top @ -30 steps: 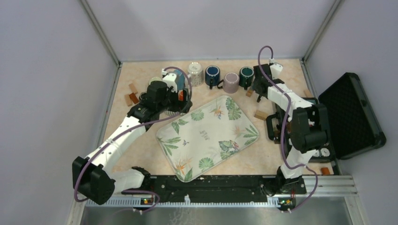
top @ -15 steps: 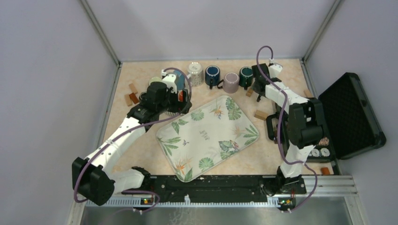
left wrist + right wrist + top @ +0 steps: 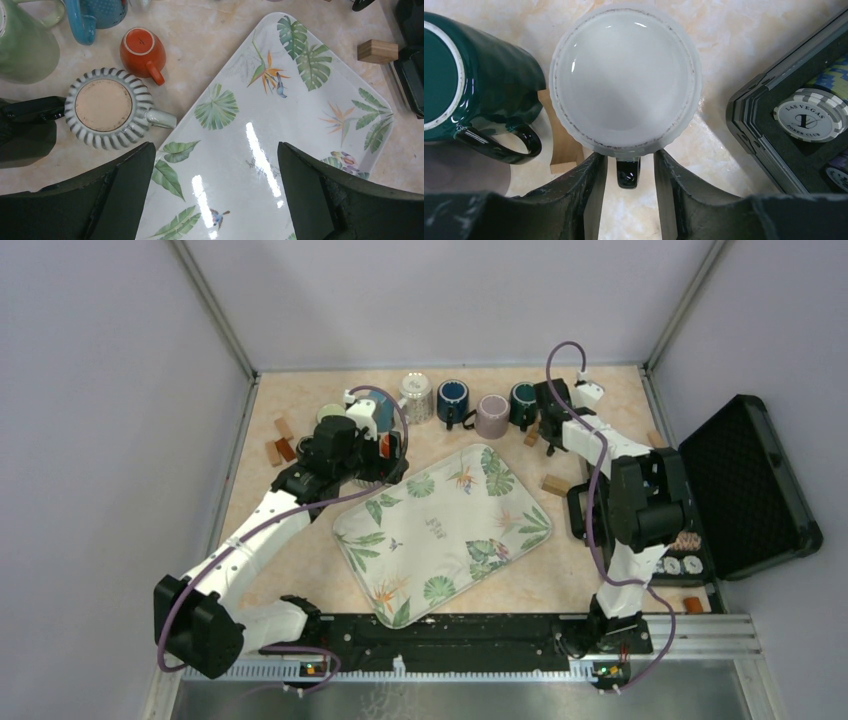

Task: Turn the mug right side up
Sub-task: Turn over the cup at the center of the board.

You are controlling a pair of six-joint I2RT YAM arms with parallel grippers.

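In the right wrist view an upside-down mug (image 3: pixel 624 75) with a pale, scalloped round base stands on the table, its black handle (image 3: pixel 628 174) pointing toward me. My right gripper (image 3: pixel 628 156) straddles that handle with its jaws narrowly apart and small gaps on both sides. In the top view the right gripper (image 3: pixel 552 418) covers this mug at the back right. My left gripper (image 3: pixel 215 147) is wide open and empty over the leaf-patterned tray (image 3: pixel 300 125). A ribbed grey mug (image 3: pixel 105 107) stands upside down just left of it.
A dark green mug (image 3: pixel 454 75) stands close left of the held-around mug, with a wooden block (image 3: pixel 561 150) between them. An open black case (image 3: pixel 809 120) with poker chips lies to the right. Pink (image 3: pixel 492 415) and blue (image 3: pixel 452 398) mugs stand in the back row. A small orange mug (image 3: pixel 142 47) is near the ribbed one.
My right arm's forearm has swung left and its gripper has shifted slightly at the back-right mug. The left arm has not moved.
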